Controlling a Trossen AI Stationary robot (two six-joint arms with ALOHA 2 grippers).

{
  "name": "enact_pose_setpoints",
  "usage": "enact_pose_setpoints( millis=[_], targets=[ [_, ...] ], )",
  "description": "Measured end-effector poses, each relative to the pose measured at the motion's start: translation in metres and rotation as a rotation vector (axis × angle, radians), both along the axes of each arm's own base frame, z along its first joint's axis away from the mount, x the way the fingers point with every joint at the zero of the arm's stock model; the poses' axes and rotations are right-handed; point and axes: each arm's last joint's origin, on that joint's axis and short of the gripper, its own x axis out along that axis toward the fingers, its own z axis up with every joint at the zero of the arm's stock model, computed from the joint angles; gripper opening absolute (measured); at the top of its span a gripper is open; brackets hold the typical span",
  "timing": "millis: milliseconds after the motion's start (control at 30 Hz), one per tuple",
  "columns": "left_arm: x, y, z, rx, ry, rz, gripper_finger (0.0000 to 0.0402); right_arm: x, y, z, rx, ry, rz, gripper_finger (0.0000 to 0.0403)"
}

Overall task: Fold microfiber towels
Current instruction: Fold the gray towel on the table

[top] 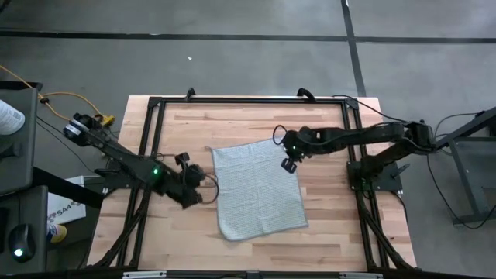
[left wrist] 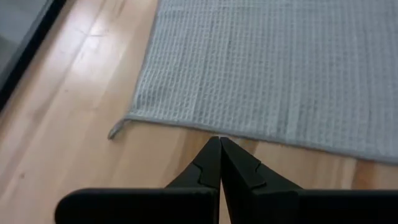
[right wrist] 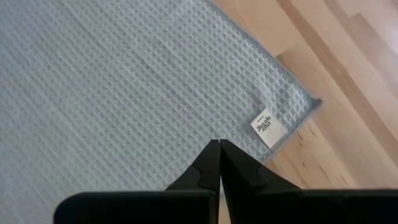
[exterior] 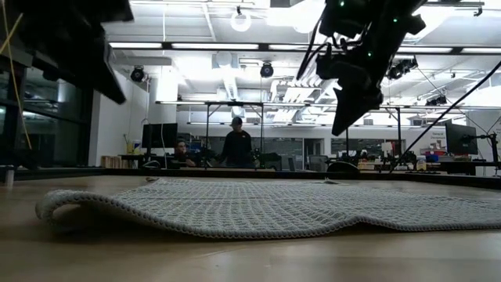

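Observation:
The light grey microfiber towel (top: 258, 190) lies spread out in one layer on the wooden tabletop (top: 341, 232). In the low view its near left edge (exterior: 55, 205) humps up a little. My left gripper (top: 203, 191) is shut and hovers over bare wood just beside the towel's left edge (left wrist: 186, 122), near a corner with a small loop (left wrist: 115, 130). My right gripper (top: 291, 165) is shut and hangs above the towel's far right corner (right wrist: 311, 102), which carries a white label (right wrist: 265, 126). In the low view it (exterior: 342, 125) is well clear of the cloth.
A black frame (top: 155, 124) runs around the tabletop's far and side edges. Both arm bases stand at the sides. Bare wood shows on all sides of the towel. Beyond the table, two people (exterior: 236, 145) are in the room.

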Motion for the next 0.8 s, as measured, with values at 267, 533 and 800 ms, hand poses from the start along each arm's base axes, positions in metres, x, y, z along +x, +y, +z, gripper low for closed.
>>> enact_pose_setpoints(
  millis=[267,533,800],
  targets=[
    [0.0,0.046,-0.023,-0.131,-0.083,-0.053,0.0,-0.008,-0.037,0.0,0.036,0.007,0.004,0.0002],
    [0.002,0.095,-0.034,-0.201,-0.054,-0.031,0.0,-0.02,-0.071,0.0,0.067,-0.011,0.009,0.0002],
    [-0.004,0.134,-0.043,-0.291,-0.105,0.038,0.0,-0.017,-0.088,-0.012,0.069,-0.005,0.055,0.0002]
  ],
)
